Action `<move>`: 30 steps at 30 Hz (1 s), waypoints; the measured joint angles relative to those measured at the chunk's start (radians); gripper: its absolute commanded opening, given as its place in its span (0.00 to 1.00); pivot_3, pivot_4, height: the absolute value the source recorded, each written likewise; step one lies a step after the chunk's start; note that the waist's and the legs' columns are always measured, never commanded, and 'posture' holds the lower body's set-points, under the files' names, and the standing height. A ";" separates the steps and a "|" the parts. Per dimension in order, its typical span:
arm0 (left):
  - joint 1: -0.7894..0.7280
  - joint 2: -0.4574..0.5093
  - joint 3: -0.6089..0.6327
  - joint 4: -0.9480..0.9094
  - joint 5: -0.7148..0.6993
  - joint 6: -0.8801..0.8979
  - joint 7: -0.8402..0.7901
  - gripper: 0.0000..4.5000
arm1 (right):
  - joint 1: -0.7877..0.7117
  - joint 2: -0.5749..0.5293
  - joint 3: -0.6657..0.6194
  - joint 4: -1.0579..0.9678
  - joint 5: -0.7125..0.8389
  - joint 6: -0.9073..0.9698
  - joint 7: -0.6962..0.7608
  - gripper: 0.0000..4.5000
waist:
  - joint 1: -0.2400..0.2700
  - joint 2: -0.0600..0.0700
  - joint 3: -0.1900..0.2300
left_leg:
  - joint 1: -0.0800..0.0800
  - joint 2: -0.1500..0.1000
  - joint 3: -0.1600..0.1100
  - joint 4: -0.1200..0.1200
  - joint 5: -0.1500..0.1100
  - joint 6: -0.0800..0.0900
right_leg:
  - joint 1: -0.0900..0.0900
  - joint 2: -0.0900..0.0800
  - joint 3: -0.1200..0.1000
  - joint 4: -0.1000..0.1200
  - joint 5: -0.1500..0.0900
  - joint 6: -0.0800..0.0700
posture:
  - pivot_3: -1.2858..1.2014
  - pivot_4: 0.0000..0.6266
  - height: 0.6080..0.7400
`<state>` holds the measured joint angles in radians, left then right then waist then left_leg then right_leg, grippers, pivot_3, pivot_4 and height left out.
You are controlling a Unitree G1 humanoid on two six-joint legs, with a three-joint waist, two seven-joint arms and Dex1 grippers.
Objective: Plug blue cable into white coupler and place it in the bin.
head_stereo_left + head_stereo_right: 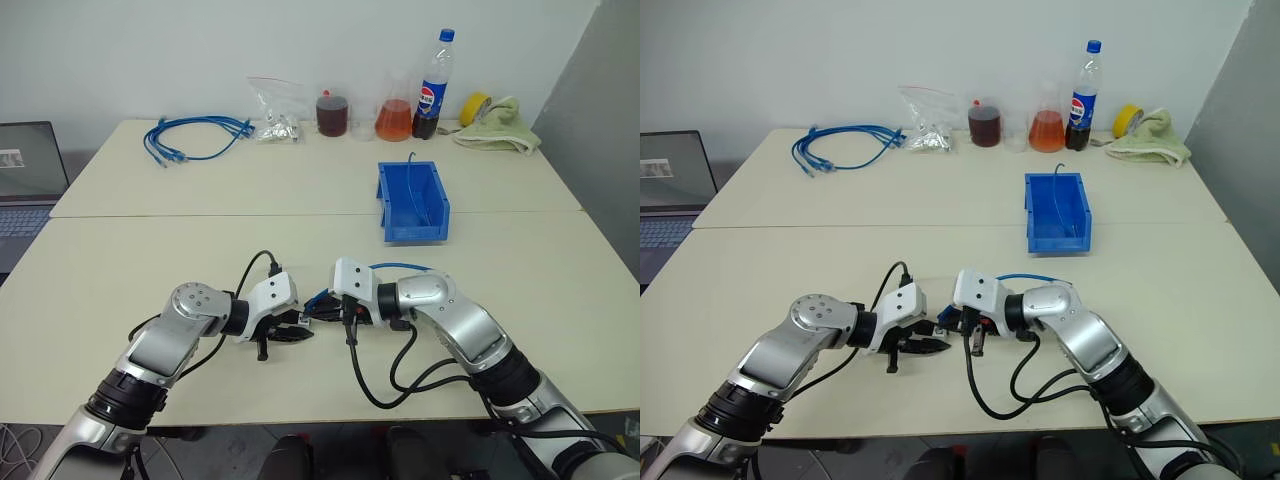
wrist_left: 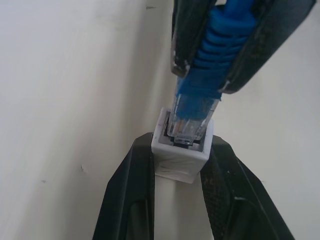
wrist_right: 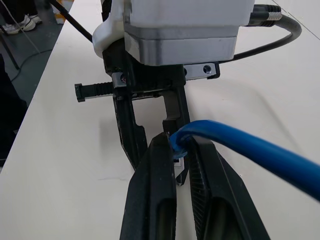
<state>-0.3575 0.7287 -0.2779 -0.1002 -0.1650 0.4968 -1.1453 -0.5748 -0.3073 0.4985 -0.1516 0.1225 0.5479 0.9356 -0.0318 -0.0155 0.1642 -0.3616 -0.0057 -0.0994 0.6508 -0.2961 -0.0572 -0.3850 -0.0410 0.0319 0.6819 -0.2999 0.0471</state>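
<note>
Left pincer squeezes the white coupler between its two black fingers, just above the table. Right pincer is shut tight on the blue cable near its end, and the clear plug sits in the coupler's dark hole. Far behind them, the bin stands on the table.

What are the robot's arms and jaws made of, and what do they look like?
Both arms are rounded silver-grey metal shells with black joint bands. Each ends in a boxy white wrist housing. The left gripper and right gripper each carry two slim, matte-black tapered fingers. Loose black cables loop from each wrist back along the arm.
</note>
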 measured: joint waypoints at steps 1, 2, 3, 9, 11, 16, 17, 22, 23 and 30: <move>0.000 -0.001 0.000 0.000 0.002 0.000 0.000 0.20 | -0.007 0.003 0.004 0.001 -0.001 0.008 0.002 0.02 | 0.000 0.000 0.000 | 0.000 0.000 0.000 0.000 0.000 0.000 | 0.000 0.000 0.000 0.000 0.000 0.000 | 0.52 0.24 1.00; 0.000 -0.003 0.000 0.001 0.004 0.000 0.000 0.20 | -0.010 0.003 0.007 0.001 -0.003 0.010 0.003 0.02 | 0.000 0.001 0.000 | 0.001 0.000 0.000 0.000 0.000 0.000 | 0.000 0.000 0.000 0.000 0.000 0.000 | 0.52 0.24 1.00; 0.000 -0.004 0.000 0.001 0.006 0.000 0.000 0.20 | -0.014 0.004 0.013 0.002 -0.007 0.010 0.003 0.02 | 0.000 0.001 -0.001 | 0.001 0.000 0.000 0.000 0.000 0.000 | 0.001 0.000 0.000 0.000 0.000 0.000 | 0.52 0.24 1.00; 0.000 -0.009 0.000 0.004 0.011 -0.002 0.000 0.20 | -0.036 0.010 0.035 0.013 -0.022 0.049 0.006 0.02 | 0.000 0.002 -0.002 | 0.001 0.000 0.000 0.000 0.000 0.000 | 0.001 0.000 0.000 0.000 0.000 0.000 | 0.52 0.24 1.00; 0.000 -0.010 0.000 0.005 0.012 -0.002 0.001 0.20 | -0.036 0.006 0.035 0.007 -0.022 0.061 0.006 0.02 | 0.000 0.003 -0.002 | 0.001 0.000 0.000 0.000 0.000 0.000 | 0.001 0.000 0.000 0.000 0.000 0.000 | 0.52 0.24 1.00; 0.000 -0.012 0.000 0.008 0.012 -0.003 0.001 0.20 | -0.036 0.008 0.034 0.001 -0.022 0.075 0.004 0.02 | 0.000 0.003 -0.003 | 0.001 0.000 -0.001 0.000 0.000 0.000 | 0.001 0.000 0.000 0.000 0.000 0.000 | 0.52 0.24 1.00; 0.000 -0.013 0.000 0.009 0.012 -0.003 0.001 0.20 | -0.036 0.012 0.035 0.001 -0.022 0.075 0.003 0.02 | 0.000 0.003 -0.003 | 0.001 0.000 -0.001 0.000 0.000 0.000 | 0.002 0.000 0.000 0.000 0.000 0.000 | 0.52 0.24 1.00; 0.000 -0.015 0.000 0.014 0.012 -0.005 0.001 0.20 | -0.034 0.030 0.036 0.030 -0.023 0.058 0.005 0.02 | 0.000 0.004 -0.004 | 0.003 0.000 0.000 0.000 0.000 0.000 | 0.003 0.000 0.000 0.000 0.000 0.000 | 0.52 0.24 1.00; 0.000 -0.016 0.000 0.015 0.013 -0.005 0.001 0.20 | -0.035 0.035 0.037 0.041 -0.023 0.049 0.006 0.02 | 0.000 0.004 -0.004 | 0.005 0.000 0.000 0.000 0.000 0.000 | 0.005 0.000 0.000 -0.001 0.000 0.000 | 0.52 0.24 1.00; 0.004 -0.020 0.000 0.017 0.020 -0.003 0.003 0.19 | -0.038 0.049 0.044 0.088 -0.033 0.018 0.022 0.02 | 0.000 0.004 -0.004 | 0.015 0.000 0.001 -0.004 0.000 0.000 | 0.012 0.000 0.001 -0.002 0.000 0.000 | 0.52 0.24 1.00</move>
<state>-0.3539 0.7092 -0.2782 -0.0833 -0.1450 0.4938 -1.1427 -0.6128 -0.2582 0.5423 -0.0635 0.0895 0.5659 0.9573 -0.0321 -0.0113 0.1601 -0.3470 -0.0058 -0.0983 0.6466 -0.2962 -0.0569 -0.3726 -0.0410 0.0329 0.6795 -0.3003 0.0469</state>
